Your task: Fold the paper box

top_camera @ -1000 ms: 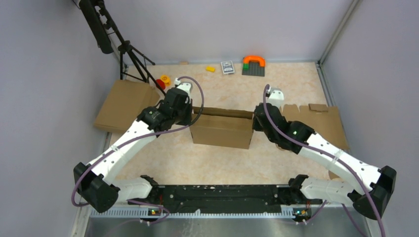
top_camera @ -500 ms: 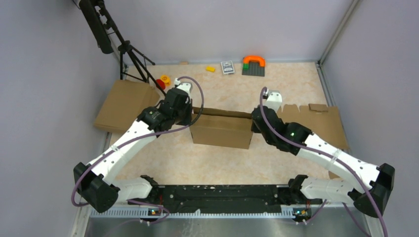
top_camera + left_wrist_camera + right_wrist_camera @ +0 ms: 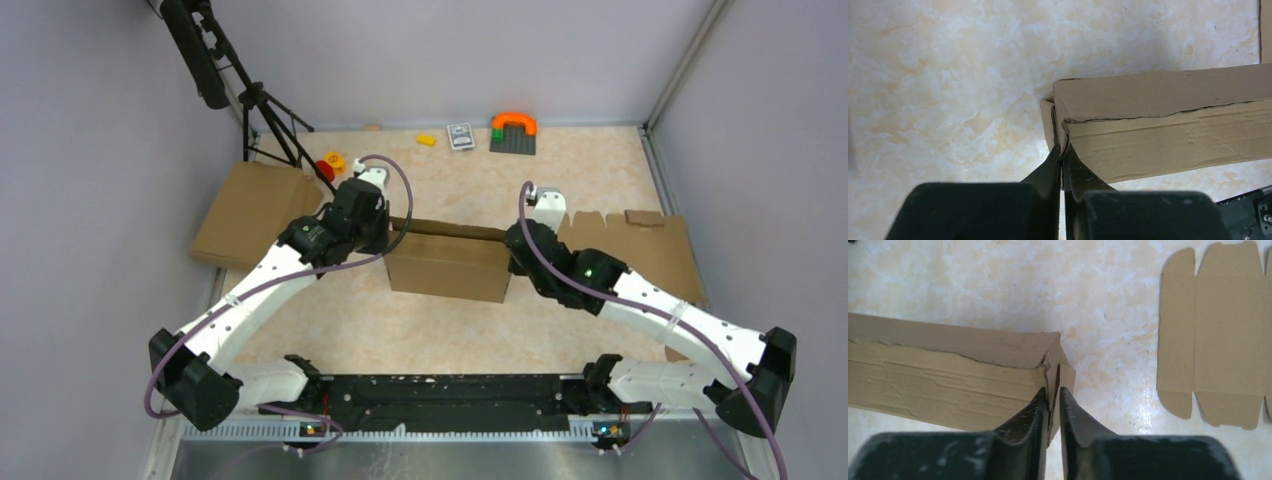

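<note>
Left jaws tight on paper box [image 3: 447,265] end, right jaws just opening

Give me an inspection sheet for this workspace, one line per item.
Surface: beige marbled tabletop, no spills seen.
Job's things: paper box, partly folded, in the middle between the arms.
Clutter: flat cardboard blank at right; brown cardboard piece at left; orange arch, yellow brick and other small items by the far wall.
Grippers: left gripper shut on the box's left end; right gripper just opening at its right end flap.
Cables: purple cables loop over each wrist, clear of the box.
Surroundings: grey walls; black tripod in the far left corner.
</note>
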### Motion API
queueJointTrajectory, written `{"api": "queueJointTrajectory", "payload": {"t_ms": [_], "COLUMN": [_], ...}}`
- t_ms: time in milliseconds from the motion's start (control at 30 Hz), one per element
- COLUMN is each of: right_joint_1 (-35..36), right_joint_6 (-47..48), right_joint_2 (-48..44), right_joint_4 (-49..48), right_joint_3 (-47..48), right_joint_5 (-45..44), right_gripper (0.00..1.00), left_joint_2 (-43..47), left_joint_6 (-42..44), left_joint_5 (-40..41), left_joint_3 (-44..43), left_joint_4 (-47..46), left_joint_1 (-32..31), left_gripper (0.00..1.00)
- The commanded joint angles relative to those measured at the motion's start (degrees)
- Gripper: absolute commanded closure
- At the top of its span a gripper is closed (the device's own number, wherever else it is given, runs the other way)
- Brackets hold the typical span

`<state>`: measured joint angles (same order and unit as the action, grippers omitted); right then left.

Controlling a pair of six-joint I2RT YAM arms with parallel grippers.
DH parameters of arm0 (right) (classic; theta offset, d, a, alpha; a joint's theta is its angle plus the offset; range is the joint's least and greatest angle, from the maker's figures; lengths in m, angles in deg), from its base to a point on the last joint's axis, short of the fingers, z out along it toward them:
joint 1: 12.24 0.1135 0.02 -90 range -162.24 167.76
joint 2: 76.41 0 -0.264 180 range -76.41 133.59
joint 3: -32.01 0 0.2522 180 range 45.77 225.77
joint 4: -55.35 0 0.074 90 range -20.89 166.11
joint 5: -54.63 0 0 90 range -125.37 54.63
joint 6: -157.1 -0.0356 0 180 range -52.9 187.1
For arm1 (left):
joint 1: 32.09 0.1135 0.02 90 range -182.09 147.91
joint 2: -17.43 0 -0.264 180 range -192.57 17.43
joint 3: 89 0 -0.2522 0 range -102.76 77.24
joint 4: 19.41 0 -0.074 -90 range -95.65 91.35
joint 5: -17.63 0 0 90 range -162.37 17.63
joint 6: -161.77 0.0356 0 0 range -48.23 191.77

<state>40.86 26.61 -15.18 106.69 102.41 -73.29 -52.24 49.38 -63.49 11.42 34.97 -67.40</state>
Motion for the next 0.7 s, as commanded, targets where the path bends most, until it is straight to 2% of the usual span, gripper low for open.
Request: {"api": "queueJointTrajectory", "payload": {"t_ms": [0, 467, 567, 667], "right_joint_1": [0.82, -0.44, -3.81, -7.78], "right_joint_6": [1.80, 16.36, 21.28, 26.10], "right_joint_2": [-0.67, -5.00, -3.08, 1.76], "right_joint_4": [7.23, 7.40, 5.17, 2.96], "right_joint_3": [0.53, 11.64, 14.78, 19.11], "right_joint_5": [2.72, 12.42, 19.51, 27.96], "right_gripper": [0.83, 0.54, 0.43, 0.38], "left_joint_2": [-0.54, -0.61, -0.59, -0.40], "left_joint_6": [-0.37, 0.50, 0.51, 0.59], "left_joint_5": [-0.32, -0.29, -0.53, -0.54], "left_joint_3": [-0.03, -0.60, -0.71, -0.50], "left_joint_4": [1.59, 1.65, 1.74, 1.72], "left_joint_1": [-0.51, -0.48, -0.49, -0.55], "left_gripper": [1.00, 1.00, 1.00, 1.00]}}
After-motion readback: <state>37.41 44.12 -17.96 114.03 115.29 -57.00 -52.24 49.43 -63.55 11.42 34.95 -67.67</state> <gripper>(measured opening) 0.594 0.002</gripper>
